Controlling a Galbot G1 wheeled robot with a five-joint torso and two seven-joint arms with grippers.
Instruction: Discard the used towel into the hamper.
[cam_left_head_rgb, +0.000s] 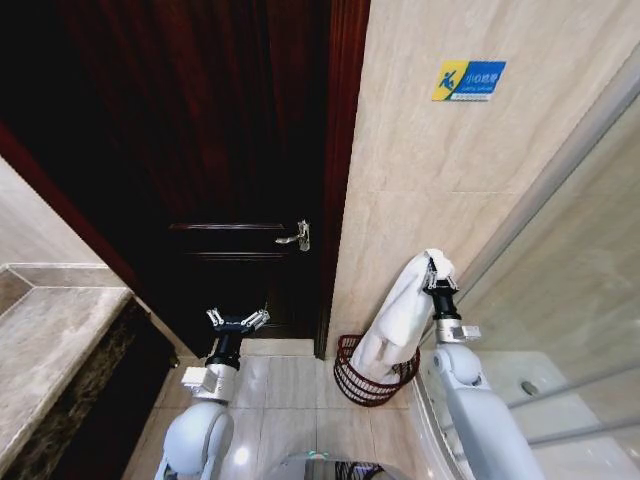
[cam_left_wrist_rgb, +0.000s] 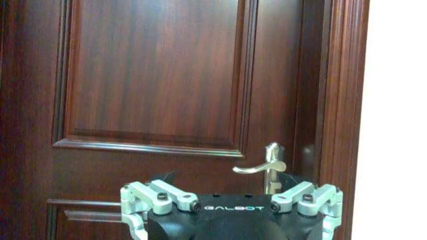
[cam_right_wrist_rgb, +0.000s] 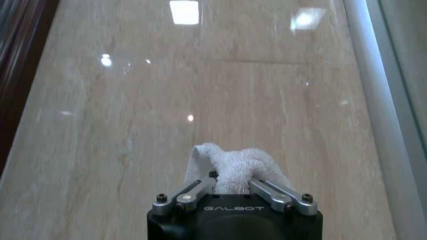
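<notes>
A white towel (cam_left_head_rgb: 400, 315) hangs from my right gripper (cam_left_head_rgb: 436, 268), which is shut on its top end. The towel's lower end reaches down into the hamper (cam_left_head_rgb: 350, 380), a round dark red wire basket on the floor by the beige wall. In the right wrist view the fingers (cam_right_wrist_rgb: 193, 192) pinch a bunch of the white towel (cam_right_wrist_rgb: 230, 165) in front of the marble wall. My left gripper (cam_left_head_rgb: 237, 322) is held up open before the dark wooden door, holding nothing; in the left wrist view its fingers (cam_left_wrist_rgb: 157, 195) are spread.
A dark wooden door (cam_left_head_rgb: 220, 150) with a metal lever handle (cam_left_head_rgb: 297, 236) stands ahead. A marble counter (cam_left_head_rgb: 50, 340) runs along the left. A glass shower partition (cam_left_head_rgb: 570, 280) stands on the right, close to my right arm. A blue sign (cam_left_head_rgb: 468, 80) hangs on the wall.
</notes>
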